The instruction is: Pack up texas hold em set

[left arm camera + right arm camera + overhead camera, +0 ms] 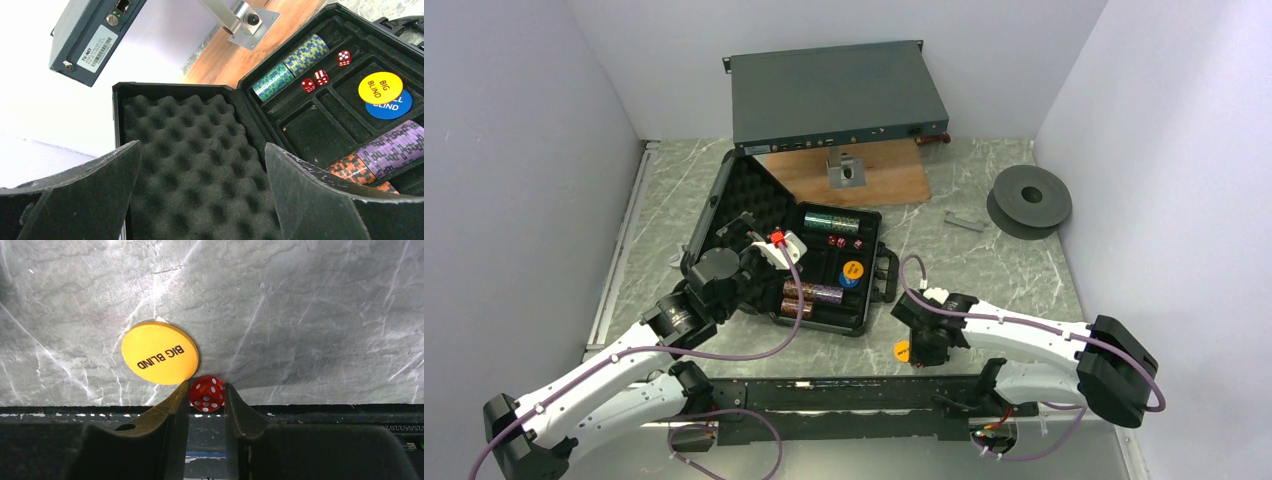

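The black case (890, 272) lies open mid-table, its foam lid (195, 150) tilted back to the left. Its tray holds a green chip stack (290, 67), a purple and orange stack (385, 152), three red dice (321, 76), a yellow disc (380, 87) and a blue disc (395, 106). My left gripper (202, 145) hangs open over the foam lid, holding nothing. Near the table's front edge my right gripper (206, 384) is shut on a red die (206, 393), which rests on the marble. A second yellow "BIG BLIND" disc (160, 353) lies just left of the die, touching the left finger.
A grey-blue rack unit (834, 95) stands at the back over a wooden board (854, 175). A dark grey spool (1029, 200) and a small metal piece (965, 222) lie at the right. A black rail (844, 395) runs along the front edge.
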